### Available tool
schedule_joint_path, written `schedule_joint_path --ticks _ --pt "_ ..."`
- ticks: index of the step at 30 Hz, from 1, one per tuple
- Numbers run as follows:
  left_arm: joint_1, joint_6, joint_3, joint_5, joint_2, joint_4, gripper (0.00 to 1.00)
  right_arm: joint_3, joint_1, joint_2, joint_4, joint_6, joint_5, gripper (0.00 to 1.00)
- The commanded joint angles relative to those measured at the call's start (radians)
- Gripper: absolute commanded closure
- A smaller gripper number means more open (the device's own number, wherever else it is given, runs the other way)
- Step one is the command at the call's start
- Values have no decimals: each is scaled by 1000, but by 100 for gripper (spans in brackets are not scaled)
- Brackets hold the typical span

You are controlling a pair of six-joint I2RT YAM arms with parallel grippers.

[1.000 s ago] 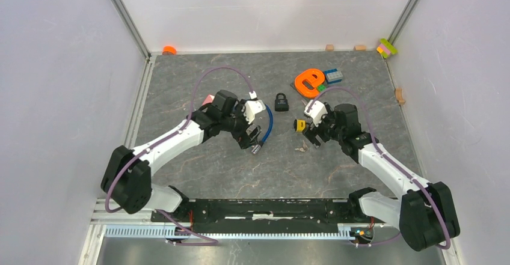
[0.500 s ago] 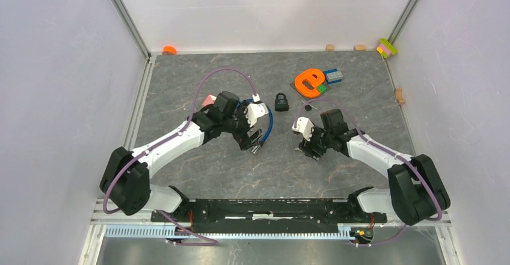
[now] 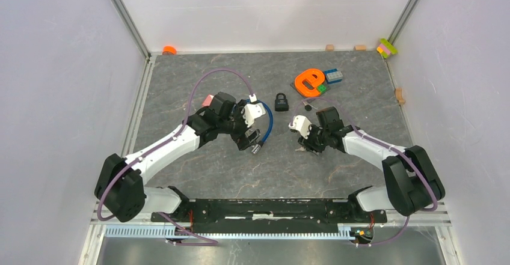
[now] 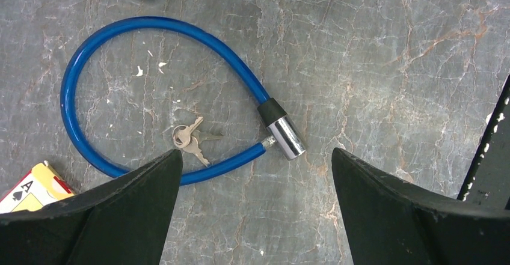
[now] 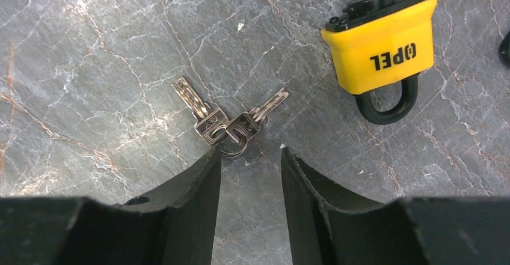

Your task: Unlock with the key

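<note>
Only the right wrist view shows the yellow padlock (image 5: 380, 42) near keys (image 5: 225, 124).

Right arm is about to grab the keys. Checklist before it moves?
1. Keys lined up with the right hand: ok, their ring lies at the fingertips, in the gap.
2. Keys gripped: not ok, the fingers stand apart and the keys lie flat.
3. Yellow padlock out of the fingers' way: ok, it lies off to one side of the keys.
4. Left hand free to help: ok, open and empty over the blue cable lock.
5. Right keys for the lock: cannot tell. A second key pair lies inside the cable loop, and a black padlock is also out.
</note>
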Motion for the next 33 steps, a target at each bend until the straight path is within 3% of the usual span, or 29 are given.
schedule_joint_path --ticks 1,12,14,16,20,22,26,33 --pt "-1 32 -16 -15 -47 52 0 43 3 10 8 15 10 56" --pt "-1 -12 -33 -21 -92 110 0 85 4 -69 8 5 -43 94" --pt "-1 -25 -33 -13 -100 123 0 95 3 -70 2 4 -44 97" --pt "-1 -31 -33 -7 -106 131 0 106 4 -64 -9 10 -38 93" --pt "-1 -36 -43 -8 -111 148 0 97 4 -42 -16 61 -54 62" --pt "-2 -36 -51 -6 -112 155 0 85 4 -22 -5 83 -53 56" --pt "-1 -38 -57 -6 -109 158 0 83 4 27 -3 96 -33 51" --pt "-1 -47 -67 0 -119 165 0 89 3 77 -14 89 -29 50"
